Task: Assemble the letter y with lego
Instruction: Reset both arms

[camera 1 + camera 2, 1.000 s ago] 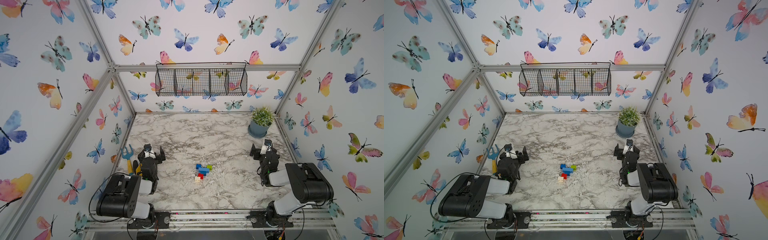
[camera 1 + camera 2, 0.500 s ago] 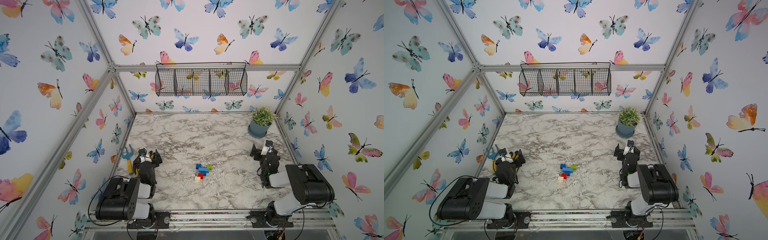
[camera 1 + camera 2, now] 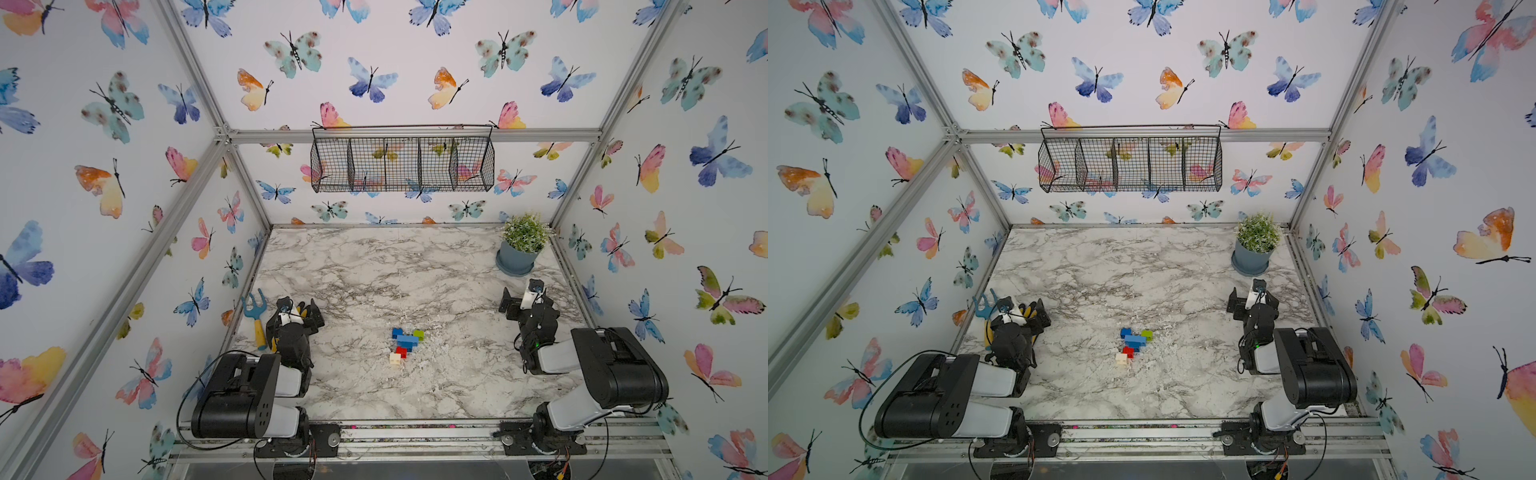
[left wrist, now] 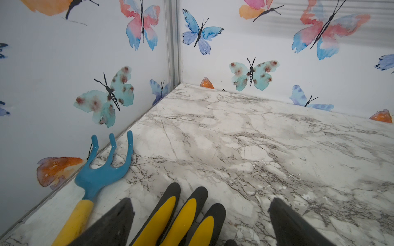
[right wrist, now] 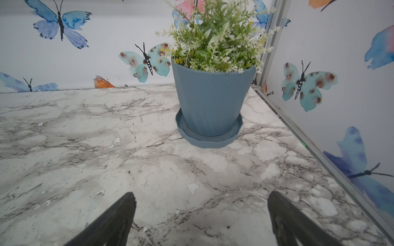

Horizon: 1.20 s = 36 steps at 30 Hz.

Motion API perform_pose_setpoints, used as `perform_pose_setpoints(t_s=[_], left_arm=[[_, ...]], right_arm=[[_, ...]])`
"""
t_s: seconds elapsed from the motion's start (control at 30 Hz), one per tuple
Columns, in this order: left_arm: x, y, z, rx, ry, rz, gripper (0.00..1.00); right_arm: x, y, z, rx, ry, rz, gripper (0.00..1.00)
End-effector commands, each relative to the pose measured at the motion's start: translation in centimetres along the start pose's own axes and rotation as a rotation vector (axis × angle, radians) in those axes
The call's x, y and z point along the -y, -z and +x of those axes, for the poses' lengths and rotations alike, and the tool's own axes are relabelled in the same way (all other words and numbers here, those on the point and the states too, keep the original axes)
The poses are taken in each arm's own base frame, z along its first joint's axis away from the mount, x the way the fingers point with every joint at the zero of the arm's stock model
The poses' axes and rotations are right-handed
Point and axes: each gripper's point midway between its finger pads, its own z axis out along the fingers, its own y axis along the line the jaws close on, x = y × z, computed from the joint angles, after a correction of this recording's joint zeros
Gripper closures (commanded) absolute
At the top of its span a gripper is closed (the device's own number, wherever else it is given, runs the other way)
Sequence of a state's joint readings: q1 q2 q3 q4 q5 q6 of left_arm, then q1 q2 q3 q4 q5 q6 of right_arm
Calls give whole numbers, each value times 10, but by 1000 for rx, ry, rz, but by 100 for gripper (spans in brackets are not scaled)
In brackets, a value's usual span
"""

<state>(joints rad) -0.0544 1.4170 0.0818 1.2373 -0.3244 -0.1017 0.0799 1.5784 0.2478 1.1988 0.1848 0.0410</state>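
Marble worktop [image 3: 374, 266] carries our finished letter y [image 3: 405, 345] at centre; we park left pincer [image 3: 301, 311] and right pincer [image 3: 521, 297] empty, spread wide, well clear.

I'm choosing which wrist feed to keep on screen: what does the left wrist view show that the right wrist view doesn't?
Only the left wrist view shows the blue-and-yellow toy garden fork lying by the wall, and black-and-yellow glove fingers between the open left hand's tips. Only the right wrist view shows the potted plant on its saucer, ahead of the open right hand. Both show the marble tabletop, butterfly walls and empty hands; neither shows the lego.
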Motion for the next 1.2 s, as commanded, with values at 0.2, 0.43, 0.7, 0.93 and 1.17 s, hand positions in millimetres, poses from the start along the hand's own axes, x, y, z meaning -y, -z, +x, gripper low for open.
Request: perform_pose_setpoints(t_s=[0.2, 0.43, 0.7, 0.93, 1.17], left_arm=[[0, 3, -18, 60, 28, -1, 2], [-1, 0, -5, 19, 15, -6, 2], [-2, -1, -1, 6, 10, -8, 2], [-2, 0, -2, 10, 11, -8, 2], [-2, 0, -1, 7, 10, -8, 2]], right_arm=[[5, 2, -2, 15, -21, 28, 2], [7, 2, -2, 9, -23, 41, 2], [-2, 0, -3, 12, 4, -10, 2], [-3, -6, -1, -6, 9, -10, 2], [-8, -3, -2, 0, 18, -38, 2]])
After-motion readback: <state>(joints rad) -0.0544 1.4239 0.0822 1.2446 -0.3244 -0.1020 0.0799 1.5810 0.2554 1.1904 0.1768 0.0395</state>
